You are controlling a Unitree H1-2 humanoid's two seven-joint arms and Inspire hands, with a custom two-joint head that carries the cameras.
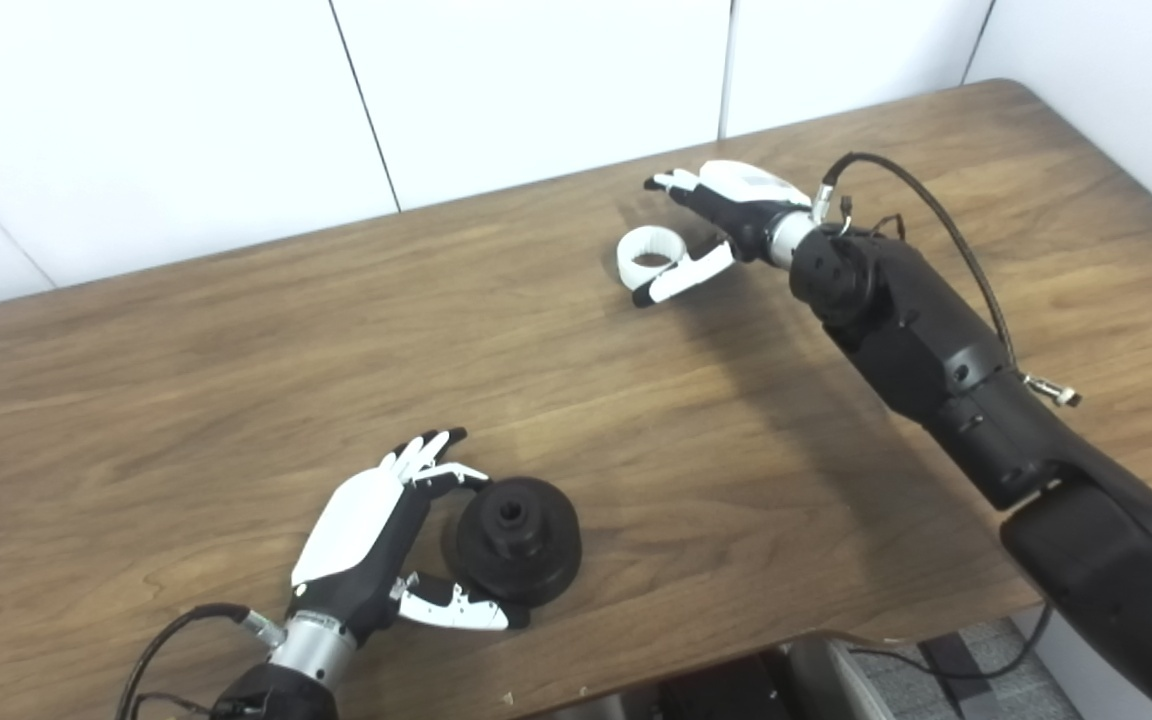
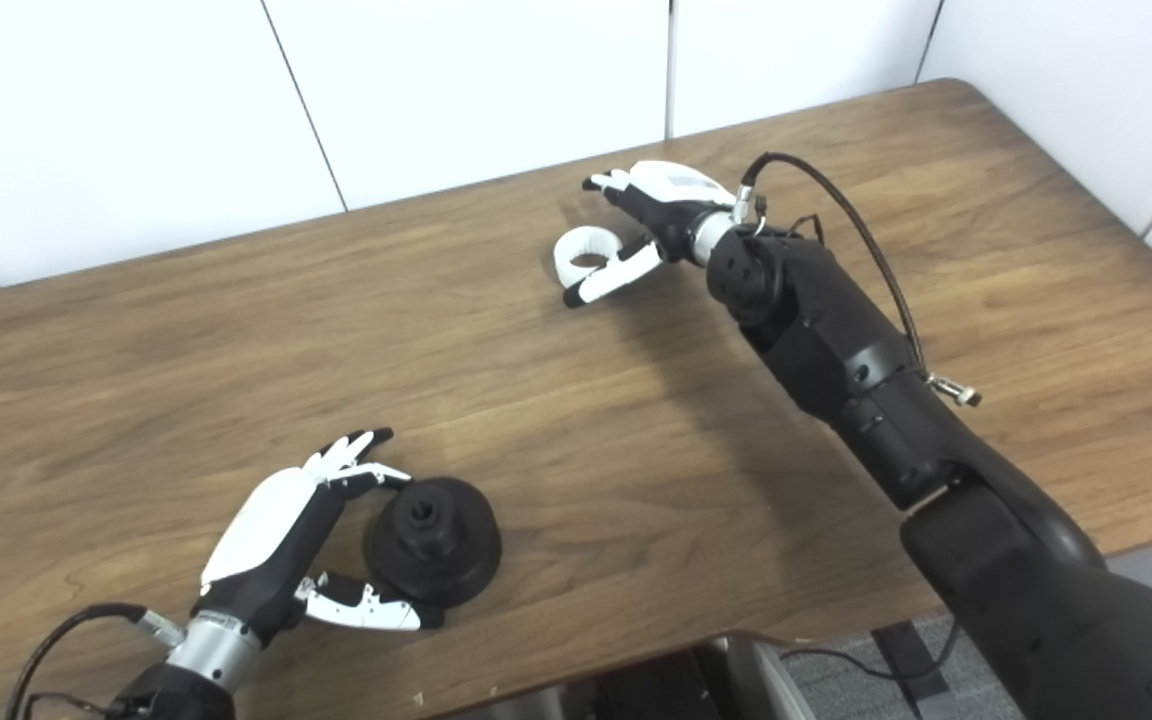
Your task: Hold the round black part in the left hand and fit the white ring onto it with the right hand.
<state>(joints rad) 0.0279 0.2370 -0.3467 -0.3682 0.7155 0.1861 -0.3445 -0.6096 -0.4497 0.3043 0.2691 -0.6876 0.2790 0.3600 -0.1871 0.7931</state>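
Observation:
The round black part (image 1: pixel 518 538) rests on the wooden table (image 1: pixel 236 330) near the front edge, a domed disc with a hub and a hole on top. My left hand (image 1: pixel 376 530) sits just left of it, fingers spread around its side, thumb along its near rim; it is open and not lifting the part. Far across the table lies the white ring (image 1: pixel 648 254). My right hand (image 1: pixel 716 215) is at the ring's right side, open, with its thumb alongside the ring and its fingers arched behind it.
The table's front edge runs close below the black part. A dark chair (image 1: pixel 796 680) shows under the edge. White wall panels (image 1: pixel 536 90) stand behind the table. A cable (image 1: pixel 946 230) loops over my right forearm.

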